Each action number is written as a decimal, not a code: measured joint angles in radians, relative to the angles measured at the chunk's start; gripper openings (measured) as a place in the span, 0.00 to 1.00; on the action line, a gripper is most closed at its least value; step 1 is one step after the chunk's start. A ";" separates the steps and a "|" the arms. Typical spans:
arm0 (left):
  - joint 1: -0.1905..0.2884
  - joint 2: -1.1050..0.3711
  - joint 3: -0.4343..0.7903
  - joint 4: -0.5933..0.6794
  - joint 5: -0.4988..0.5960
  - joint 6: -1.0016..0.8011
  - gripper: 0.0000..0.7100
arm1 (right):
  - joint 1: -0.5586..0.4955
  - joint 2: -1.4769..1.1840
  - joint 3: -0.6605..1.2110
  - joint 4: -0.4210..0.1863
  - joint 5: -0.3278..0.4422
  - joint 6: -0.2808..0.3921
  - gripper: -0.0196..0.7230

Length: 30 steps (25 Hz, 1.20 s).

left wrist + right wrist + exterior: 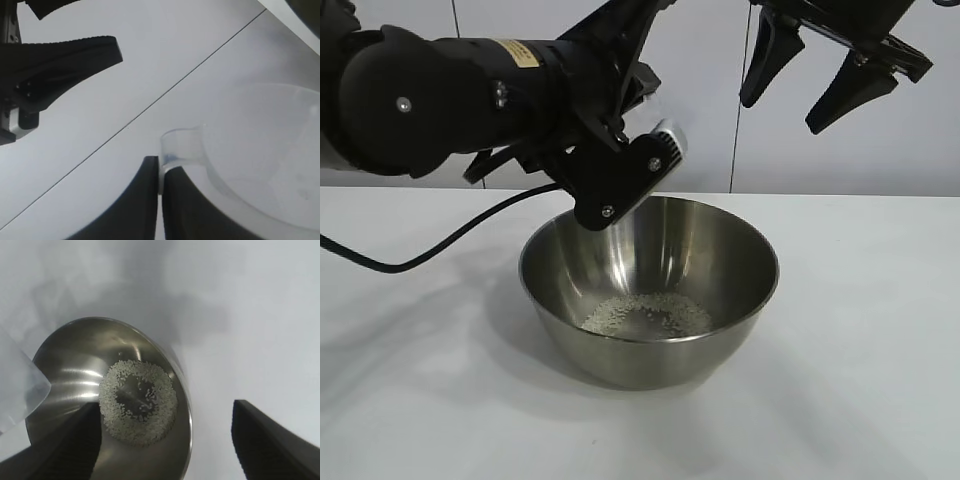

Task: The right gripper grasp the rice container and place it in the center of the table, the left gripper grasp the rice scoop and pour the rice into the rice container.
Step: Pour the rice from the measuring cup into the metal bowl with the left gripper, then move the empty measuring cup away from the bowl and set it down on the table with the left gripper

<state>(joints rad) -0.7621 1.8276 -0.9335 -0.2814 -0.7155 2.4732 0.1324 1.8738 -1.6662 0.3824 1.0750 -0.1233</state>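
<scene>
The steel rice container point(650, 290) stands in the middle of the white table point(860, 400). A ring of white rice point(645, 316) lies on its bottom, also shown in the right wrist view point(137, 402). My left gripper point(655, 165) is above the bowl's far left rim, shut on the tab handle point(181, 147) of the translucent rice scoop point(265, 165); the scoop point(670, 140) is tipped on its side and looks empty. My right gripper point(815, 75) hangs open and empty high above the bowl's right side.
A black cable point(440, 245) runs from the left arm across the table's left part. A white panelled wall point(820, 150) stands behind the table.
</scene>
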 joint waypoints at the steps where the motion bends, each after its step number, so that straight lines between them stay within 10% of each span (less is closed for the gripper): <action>1: 0.000 0.000 0.000 -0.020 0.002 -0.004 0.01 | 0.000 0.000 0.000 0.000 0.000 0.000 0.71; 15: 0.000 -0.036 0.000 -0.659 -0.096 -0.477 0.01 | 0.000 0.000 0.000 0.000 -0.014 0.000 0.71; 30: 0.048 -0.267 0.000 -0.899 0.036 -1.213 0.01 | 0.000 0.000 0.000 0.000 -0.020 0.000 0.71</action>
<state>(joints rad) -0.7143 1.5606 -0.9335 -1.1802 -0.6793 1.2606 0.1324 1.8738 -1.6662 0.3824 1.0550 -0.1233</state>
